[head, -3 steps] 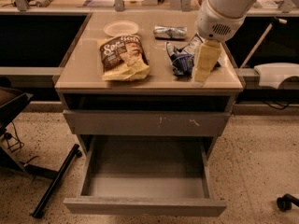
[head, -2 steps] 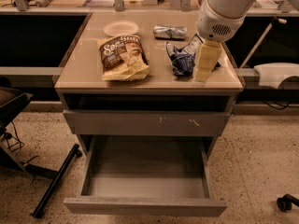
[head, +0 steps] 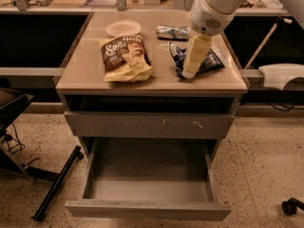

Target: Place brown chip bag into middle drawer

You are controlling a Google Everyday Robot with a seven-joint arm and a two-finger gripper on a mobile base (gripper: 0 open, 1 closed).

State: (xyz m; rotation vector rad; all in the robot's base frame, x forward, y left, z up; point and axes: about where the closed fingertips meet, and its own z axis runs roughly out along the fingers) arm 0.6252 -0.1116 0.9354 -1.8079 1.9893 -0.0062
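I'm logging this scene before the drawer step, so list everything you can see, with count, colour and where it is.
brown chip bag: one, dark brown and pale yellow, flat on the table top, left of centre
blue-and-white chip bag: one, right side of the top, partly behind the gripper
silver packet: one, silver, back of the top
plate: one, pale, back left of the top
table: one, beige top
scratched drawer front: one, grey, shut, just below the top
middle drawer: one, grey, pulled open
chair base: one, black, on the floor at left
arm: one, white, from upper right
gripper: one, pale yellow, over the blue-and-white chip bag
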